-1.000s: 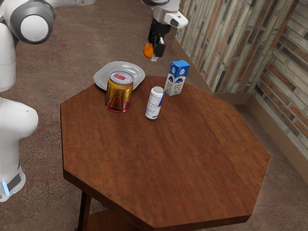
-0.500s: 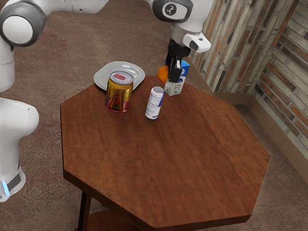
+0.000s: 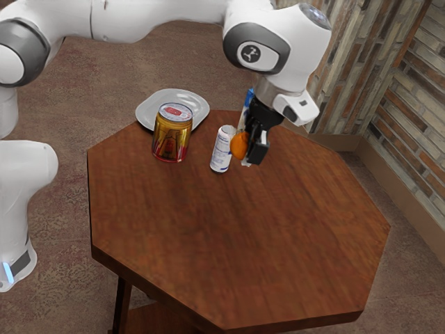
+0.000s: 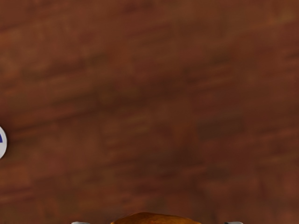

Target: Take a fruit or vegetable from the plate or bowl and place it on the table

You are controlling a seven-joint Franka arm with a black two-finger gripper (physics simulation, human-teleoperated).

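Both gripper (image 3: 252,154) and orange (image 3: 238,145) have moved inward from the bench's (image 3: 243,243) far edge. Partly spread fingers clamp the orange between their tips, above the wood. Moving room stretches from the white can (image 3: 221,152) toward the near edge.

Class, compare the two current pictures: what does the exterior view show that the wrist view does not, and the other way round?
Exterior view: the plate, gold can, carton partly behind the end effector, white arm, patterned wall and floor.

Wrist view: no further object, but a close look down onto the table's wood grain.

Both: the orange fruit, held above the table, and, apparently, the white can, whose round end shows at the wrist view's edge.
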